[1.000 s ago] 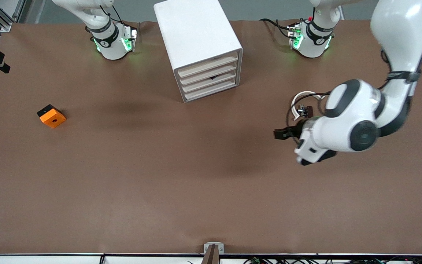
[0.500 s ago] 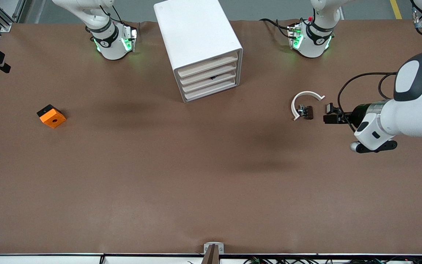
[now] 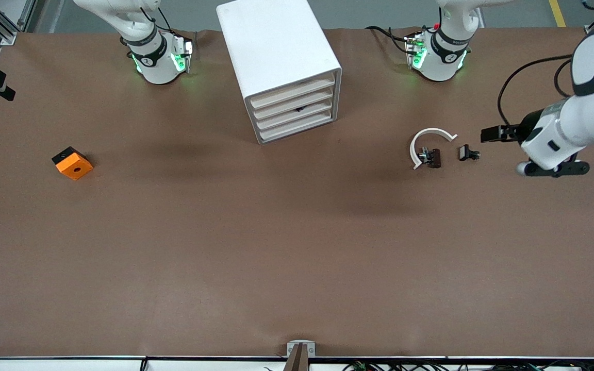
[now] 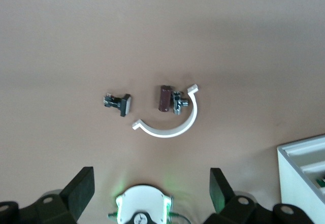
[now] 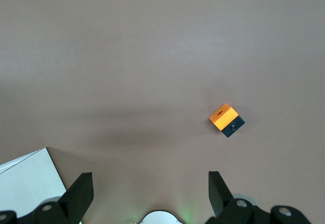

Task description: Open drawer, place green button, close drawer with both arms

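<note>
- Orange block point(image 3: 72, 164) is sitting alone at mid-height near the right arm's end of the table, well apart from everything else. It is not a task part and is probably just parked clear of the work.
- Right arm's base point(image 3: 155, 56) is standing at the top edge, green lights glowing. The arm is rising out of the front view and appears to be waiting.
- Right gripper point(image 5: 150, 191) is showing at the left edge of the front view. Its fingers are spread wide with nothing between them, high over the table, looking down on the block and a cabinet corner.
- Cabinet point(image 3: 276, 51) is standing top centre, fronts angled toward the left arm's end. All four fronts are lying flush.
- The drawer point(image 3: 297, 116), third from the top, is showing a dark speck at its upper lip.
- The button is not lying anywhere on the table. I am judging that the speck — and a green glint among the cabinet's drawers in the left wrist view — is the button already inside. I cannot confirm it.
- White curved band point(image 3: 429, 141) is cupping a dark clip piece point(image 3: 433, 157); a black clip point(image 3: 467, 153) is lying just beside them.
- Left gripper point(image 3: 489, 134) is hovering over the table near the black clip, fingers wide apart and empty.
- No brand or label is readable; the marks on the base rings are too small to read.
</note>
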Tool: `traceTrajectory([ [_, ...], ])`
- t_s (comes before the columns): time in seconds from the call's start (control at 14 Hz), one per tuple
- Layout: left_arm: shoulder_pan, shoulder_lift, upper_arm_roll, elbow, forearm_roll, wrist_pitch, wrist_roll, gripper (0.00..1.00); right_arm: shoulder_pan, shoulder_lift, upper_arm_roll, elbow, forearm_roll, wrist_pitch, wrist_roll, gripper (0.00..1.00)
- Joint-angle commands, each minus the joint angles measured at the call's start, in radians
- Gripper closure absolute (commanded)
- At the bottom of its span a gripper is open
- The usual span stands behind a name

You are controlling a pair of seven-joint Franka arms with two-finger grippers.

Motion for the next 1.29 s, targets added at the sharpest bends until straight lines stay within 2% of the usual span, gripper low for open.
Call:
traceTrajectory([
  [0.0, -0.021, -0.250, 0.025, -0.313, -0.017, 0.220, 0.024, 0.00, -0.008, -0.024, 0.002, -0.017, 0.013, -0.004, 0.003, 0.00],
  [0.07, -0.019, -0.292, 0.023, -0.358, -0.011, 0.263, 0.025, 0.00, -0.010, -0.024, 0.002, -0.017, 0.013, -0.004, 0.000, 0.00],
  [0.21, -0.013, -0.299, 0.011, -0.337, -0.007, 0.274, 0.025, 0.00, -0.010, -0.024, 0.004, -0.017, 0.013, -0.004, -0.001, 0.00],
  [0.5, -0.008, -0.283, 0.019, -0.198, -0.008, 0.213, 0.007, 0.00, -0.013, -0.022, 0.002, -0.017, 0.010, -0.004, -0.007, 0.00],
  [0.93, 0.015, -0.127, 0.022, 0.095, -0.007, 0.048, 0.016, 0.00, -0.013, -0.022, 0.002, -0.018, 0.008, -0.002, -0.008, 0.00],
  [1.21, 0.007, -0.107, 0.016, 0.134, 0.007, 0.021, 0.010, 0.00, -0.013, -0.022, 0.002, -0.017, 0.007, -0.001, -0.010, 0.00],
])
